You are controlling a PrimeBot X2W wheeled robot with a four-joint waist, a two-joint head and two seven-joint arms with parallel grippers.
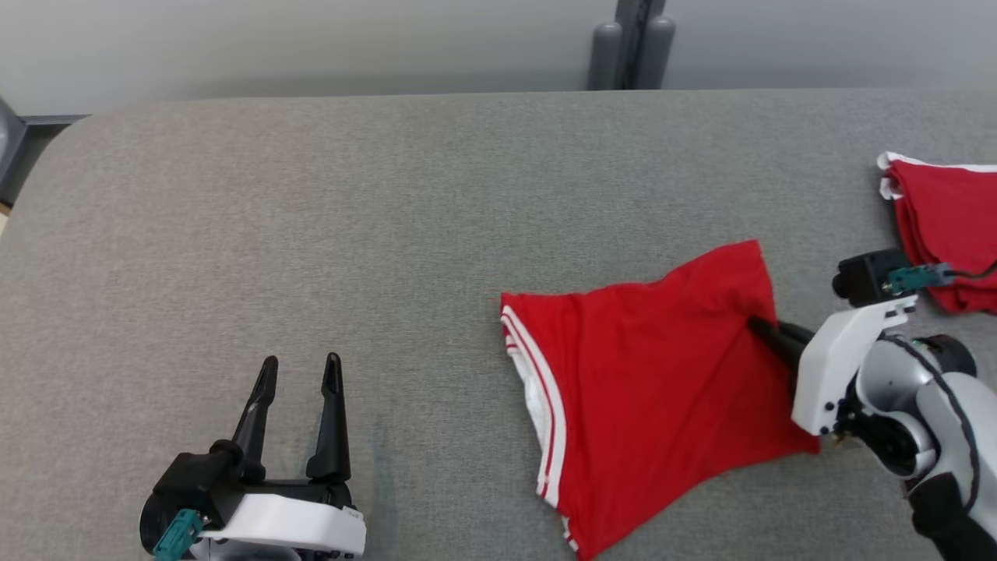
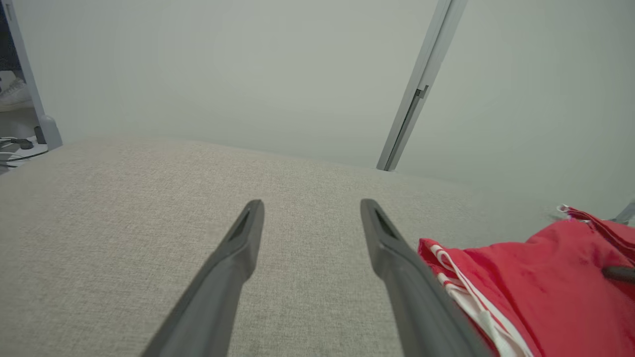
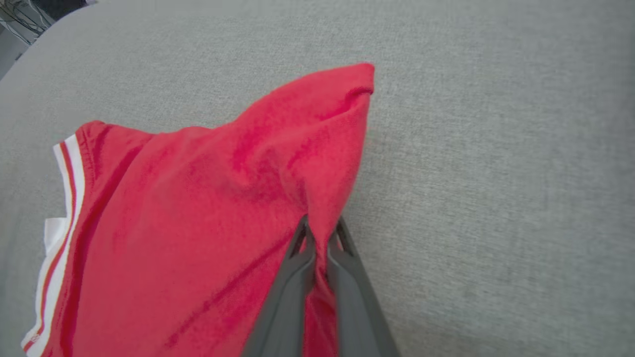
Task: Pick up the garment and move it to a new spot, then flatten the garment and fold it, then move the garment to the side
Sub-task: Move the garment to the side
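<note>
Head view shows you the red cloth garment with white stripes (image 1: 654, 374) lying on the right half of the grey cloth-covered desk (image 1: 311, 218), near the front edge. Its striped band points to your left. Your right jaws are pinched tight on the garment's right edge. In the right wrist view the two dark fingers (image 3: 292, 282) meet with a small fold of red cloth between them. Your left jaws are wide with nothing in them. They sit low on the left, well apart from the garment.

My guess is that the grab is made and the lift is not yet done.

Watch out for a few things. The pinch holds only a little bit of cloth near the edge, so a quick pull could make it slip out. Only one spot is held, so the rest may hang, bunch up or drag on the rough desk cloth. Then it would be harder to flatten. Another heap of red cloth with a white edge (image 1: 946, 234) lies near your right arm. A wide swing to the right could bump it or mix the two up.
</note>
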